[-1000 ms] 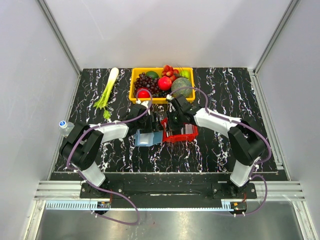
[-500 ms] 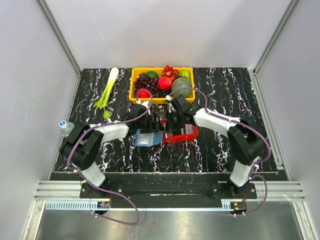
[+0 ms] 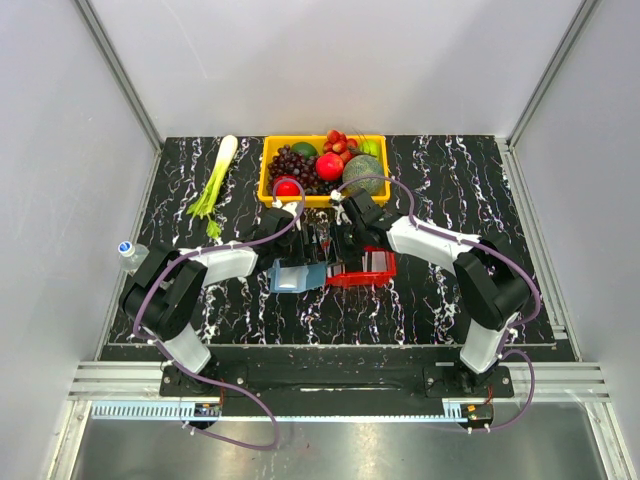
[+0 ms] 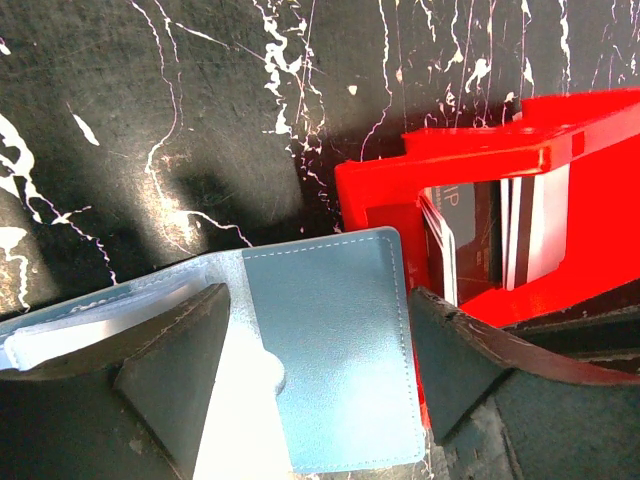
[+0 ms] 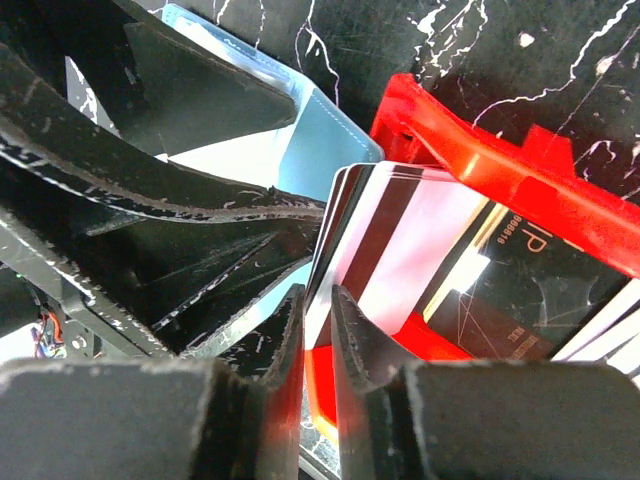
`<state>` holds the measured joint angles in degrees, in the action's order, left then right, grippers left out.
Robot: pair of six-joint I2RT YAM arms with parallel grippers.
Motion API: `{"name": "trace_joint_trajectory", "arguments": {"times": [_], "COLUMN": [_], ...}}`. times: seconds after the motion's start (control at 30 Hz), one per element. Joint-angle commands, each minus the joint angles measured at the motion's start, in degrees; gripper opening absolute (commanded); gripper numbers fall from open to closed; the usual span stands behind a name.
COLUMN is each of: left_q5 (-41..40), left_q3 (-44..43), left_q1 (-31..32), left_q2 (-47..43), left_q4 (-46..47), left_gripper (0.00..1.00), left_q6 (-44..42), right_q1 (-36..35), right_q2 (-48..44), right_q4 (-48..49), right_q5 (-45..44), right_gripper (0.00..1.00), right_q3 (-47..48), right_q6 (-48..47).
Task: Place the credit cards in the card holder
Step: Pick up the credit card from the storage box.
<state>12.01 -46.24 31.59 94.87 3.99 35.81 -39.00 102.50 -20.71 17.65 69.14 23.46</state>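
Where card holder point(image 4: 330, 350) abuts red tray point(image 4: 450, 165), credit card point(image 5: 390, 230) edge inside right claw point(image 5: 318, 305)

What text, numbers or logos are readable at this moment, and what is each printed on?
"IP": large pale letters, cut off at the left, on the dark card in the red tray, left wrist view.
"P": on a dark card in the right wrist view; the small digits beside it are too blurred to read.
card holder, striped card: no text visible.
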Motion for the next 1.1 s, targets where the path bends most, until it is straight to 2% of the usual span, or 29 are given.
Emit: {"name": "trace_joint_trajectory", "arguments": {"times": [0.0,0.17,0.5,0.53,0.6,0.67,0.73,0.77,0.8,0.87,0.9,1.07], "left_q5": [1.0,1.0,1.2,1.1,1.2,1.1,1.2,1.2,1.3,1.2,1.3,1.3], "left_q3": [-1.3,-1.3,-1.7,-1.7,-1.7,-1.7,-1.7,-1.6,-1.5,-1.4,-1.4,-1.3], "left_q1": [0.7,0.7,0.7,0.7,0.7,0.7,0.7,0.7,0.7,0.7,0.7,0.7], "left_q2": [-1.0,-1.0,-0.7,-0.7,-0.7,-0.6,-0.6,-0.7,-0.7,-0.7,-0.7,-0.7], "left_q4": [0.6,0.4,0.4,0.3,0.4,0.4,0.5,0.6,0.6,0.6,0.7,0.8], "left_gripper": [0.77,0.77,0.77,0.77,0.77,0.77,0.77,0.77,0.77,0.77,0.77,0.77], "left_q6": [-0.7,-0.8,-0.7,-0.8,-0.9,-0.9,-0.7,-0.8,-0.8,-0.8,-0.8,-0.8], "right_q1": [-1.0,-0.8,-0.2,-0.1,0.2,0.4,0.9,1.0,1.4,2.2,2.6,3.1], "right_q2": [0.0,0.5,-3.3,-3.8,-4.8,-5.3,-5.4,-5.5,-5.5,-5.0,-4.6,-2.4], "right_q4": [4.7,4.7,4.5,4.5,4.6,4.7,4.6,4.6,4.6,4.2,3.8,3.1], "right_q5": [5.6,4.8,0.8,-0.1,-1.5,-2.7,-3.2,-3.7,-4.4,-4.9,-5.1,-4.5], "right_gripper": [0.2,0.0,0.0,0.05,0.04,0.14,0.14,0.19,0.32,0.36,0.45,0.5], "right_q3": [0.1,-0.1,-1.6,-2.0,-2.7,-3.1,-3.5,-3.7,-3.9,-4.1,-4.1,-3.5], "right_q6": [2.2,2.5,2.4,2.7,3.1,3.7,4.3,4.7,5.4,6.6,7.4,8.7]}}
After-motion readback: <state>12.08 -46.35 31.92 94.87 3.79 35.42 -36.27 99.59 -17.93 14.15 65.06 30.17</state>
